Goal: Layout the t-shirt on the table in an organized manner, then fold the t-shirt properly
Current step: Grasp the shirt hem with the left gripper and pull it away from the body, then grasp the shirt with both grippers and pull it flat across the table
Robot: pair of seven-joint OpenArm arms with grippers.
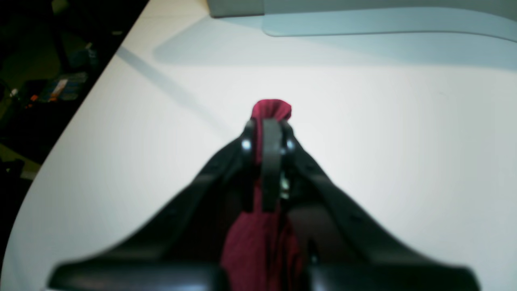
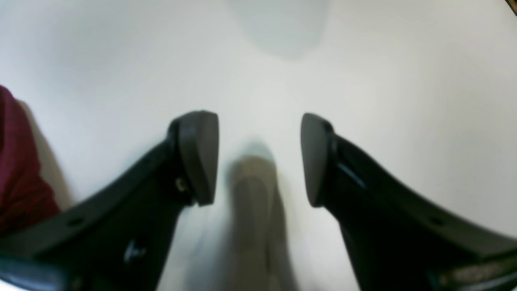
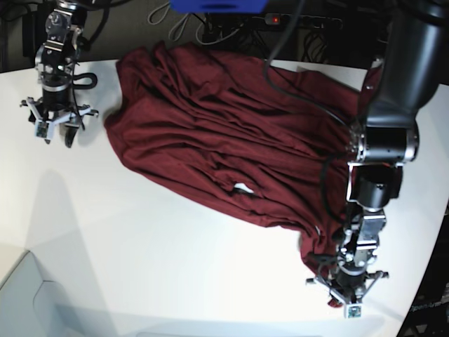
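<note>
The dark red t-shirt (image 3: 231,133) lies rumpled and spread across the far half of the white table (image 3: 140,246). My left gripper (image 1: 268,121) is shut on a bunched fold of the t-shirt (image 1: 271,107), and more cloth hangs beneath the fingers. In the base view this left gripper (image 3: 345,300) sits at the shirt's near right corner, close to the table's front edge. My right gripper (image 2: 258,157) stands open over bare table (image 2: 363,60) with nothing between its fingers; the t-shirt (image 2: 16,169) shows only at that view's left edge. The right gripper (image 3: 62,133) is just left of the shirt.
A pale flat panel (image 3: 28,302) lies at the table's near left corner and appears at the top of the left wrist view (image 1: 363,20). Cables and a power strip (image 3: 280,20) run behind the table. The table's curved edge (image 1: 72,133) drops to dark clutter.
</note>
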